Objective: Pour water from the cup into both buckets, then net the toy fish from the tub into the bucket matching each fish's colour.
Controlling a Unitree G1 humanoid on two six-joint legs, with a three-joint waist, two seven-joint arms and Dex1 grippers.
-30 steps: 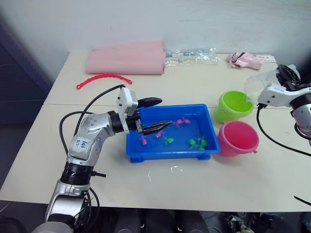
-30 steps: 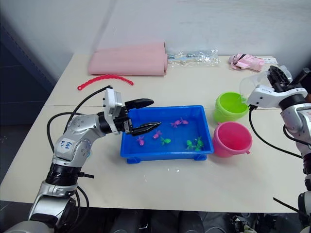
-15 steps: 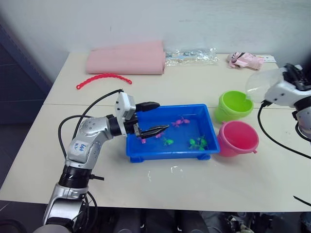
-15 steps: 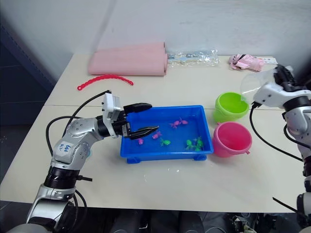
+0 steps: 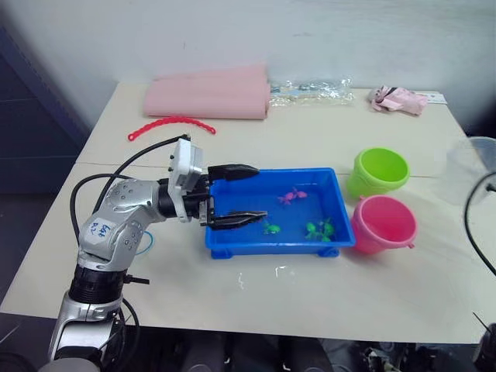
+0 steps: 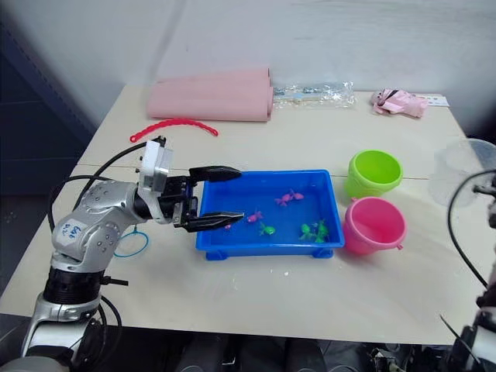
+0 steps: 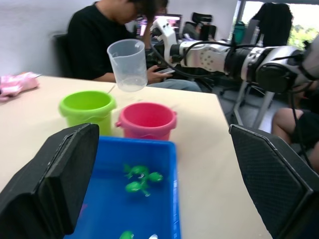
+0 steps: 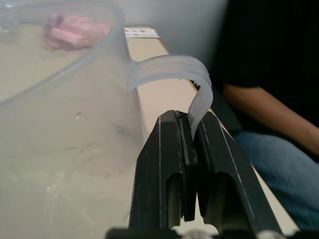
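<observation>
The blue tub sits mid-table with pink toy fish and green toy fish in it. My left gripper hangs open over the tub's left end, holding nothing. To the right of the tub stand the green bucket and the pink bucket. My right gripper is shut on the handle of the clear cup, which hangs near the table's right edge, apart from both buckets. The net's blue hoop lies on the table by my left arm, partly hidden.
At the back of the table lie a folded pink cloth, a red beaded strip, a clear plastic bag and a small pink bundle. A person in black sits beyond the table's right side.
The right arm has carried the cup rightward, away from above the green bucket, out to the table's right edge. My left gripper has drawn back slightly to the left. The camera view has shifted.
</observation>
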